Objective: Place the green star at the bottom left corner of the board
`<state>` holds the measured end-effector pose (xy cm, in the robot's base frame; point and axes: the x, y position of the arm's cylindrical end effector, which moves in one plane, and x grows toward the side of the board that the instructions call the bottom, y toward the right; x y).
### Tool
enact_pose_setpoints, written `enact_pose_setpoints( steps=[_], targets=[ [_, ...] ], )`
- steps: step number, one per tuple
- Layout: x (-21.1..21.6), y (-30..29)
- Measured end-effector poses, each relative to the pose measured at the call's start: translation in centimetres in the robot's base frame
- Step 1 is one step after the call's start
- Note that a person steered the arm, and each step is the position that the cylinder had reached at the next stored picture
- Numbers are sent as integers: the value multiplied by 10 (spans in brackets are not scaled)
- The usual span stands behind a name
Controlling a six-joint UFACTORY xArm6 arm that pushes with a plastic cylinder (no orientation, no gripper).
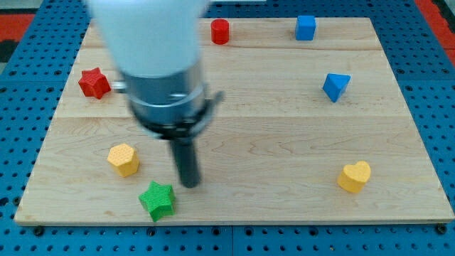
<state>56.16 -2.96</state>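
The green star (157,200) sits near the bottom edge of the board (270,142), left of centre but not in the corner. There's bare wood between it and the view's left edge. My tip (189,185) is just up and to the right of it, close, though I can't tell if they're actually touching since the rod is blurry. No hand on this arm, only the rod, so nothing is grasped or clenched.

The arm body is a big smeared white and grey blob covering the upper left-middle of the board, and it's cut off at the top of the view, so whatever's behind it is hidden.

Other stuff: a yellow hexagon (124,158) just up-left of the star, a red star (94,82) near the left edge, a red cylinder (220,31) and blue cube (306,27) along the top, a blue triangle (335,86) on the right, and a yellow heart (354,176) lower right. The board rests on a blue perforated bench (14,128).
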Motion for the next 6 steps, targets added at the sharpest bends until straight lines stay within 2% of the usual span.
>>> enact_pose_setpoints(
  steps=[1,2,4,5,6],
  targets=[
    [15,18],
    [36,-39],
    [38,-89],
    [37,-165],
    [36,-109]
  ],
)
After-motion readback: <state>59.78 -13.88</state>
